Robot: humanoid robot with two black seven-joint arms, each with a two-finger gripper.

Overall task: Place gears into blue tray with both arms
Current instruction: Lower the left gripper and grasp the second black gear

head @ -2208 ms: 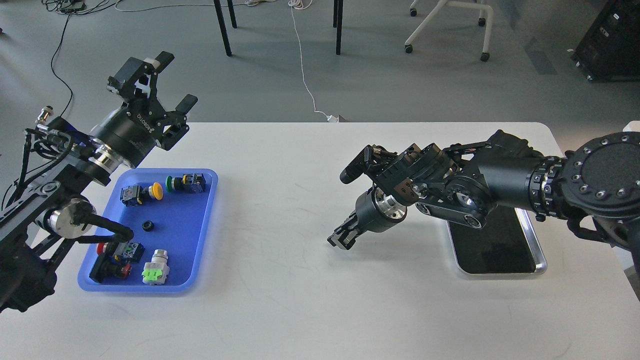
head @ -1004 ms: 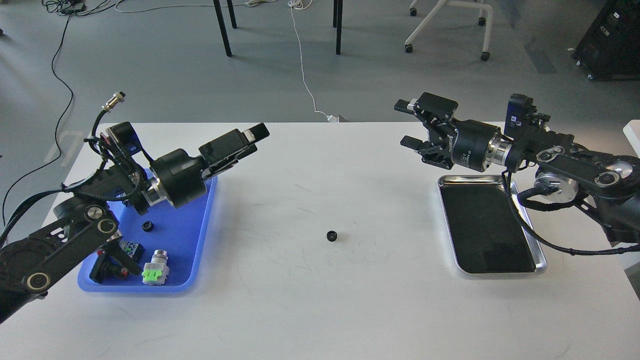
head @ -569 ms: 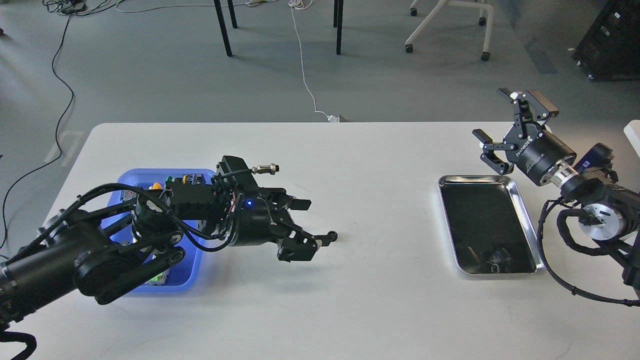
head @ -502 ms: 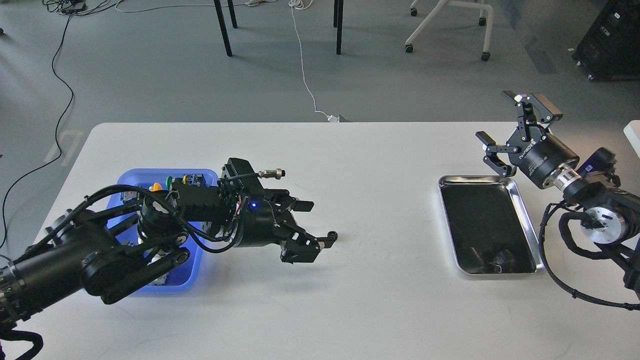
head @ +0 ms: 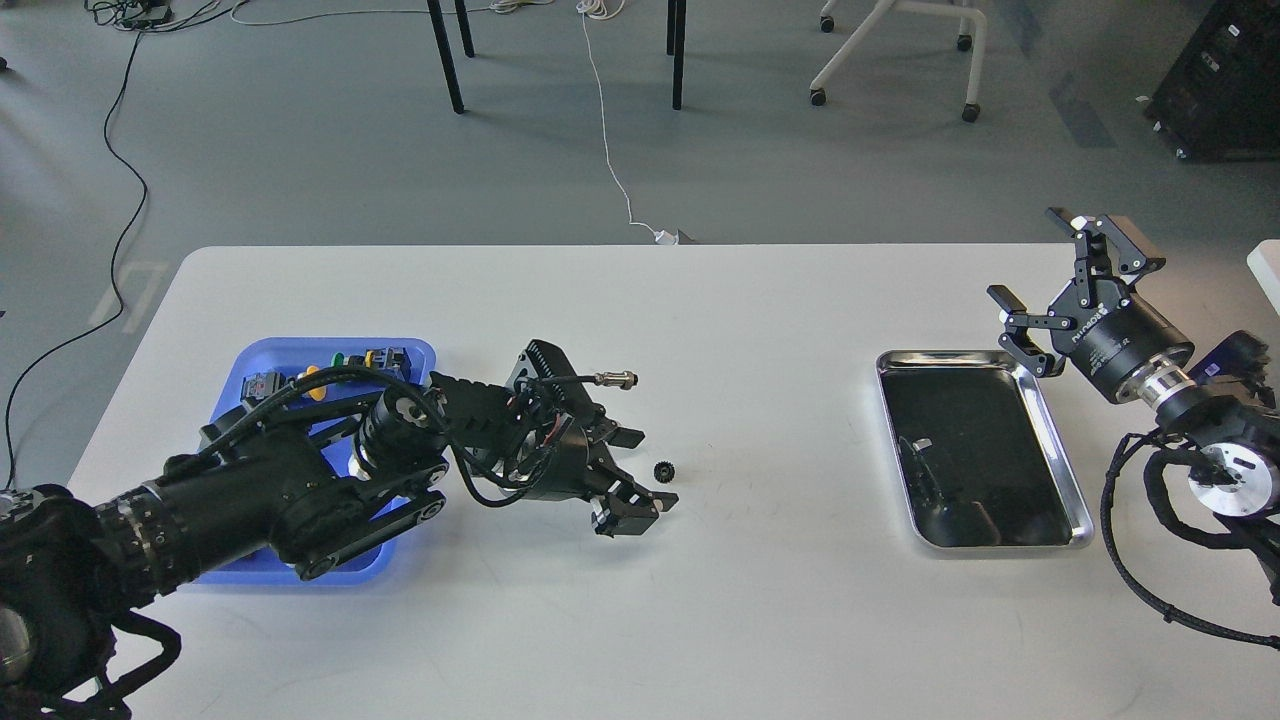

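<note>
One small black gear (head: 663, 470) lies on the white table near its middle. My left gripper (head: 654, 469) reaches in low from the left and is open, one finger behind the gear and one in front of it, so the gear sits right at the mouth without being gripped. The blue tray (head: 247, 356) lies at the left, largely covered by my left arm; any gear in it is hidden. My right gripper (head: 1040, 258) hangs open and empty in the air at the far right, above the back corner of the steel tray.
A shiny steel tray (head: 1061, 450) with a dark bottom lies on the right. Coloured push-button switches (head: 385, 357) show at the blue tray's back rim. Chair and table legs stand on the floor beyond the table.
My left gripper has moved a long way right and down, so its open fingers now flank the gear. The right arm has drawn back further right. The gear now lies on the table where my right gripper was before.
</note>
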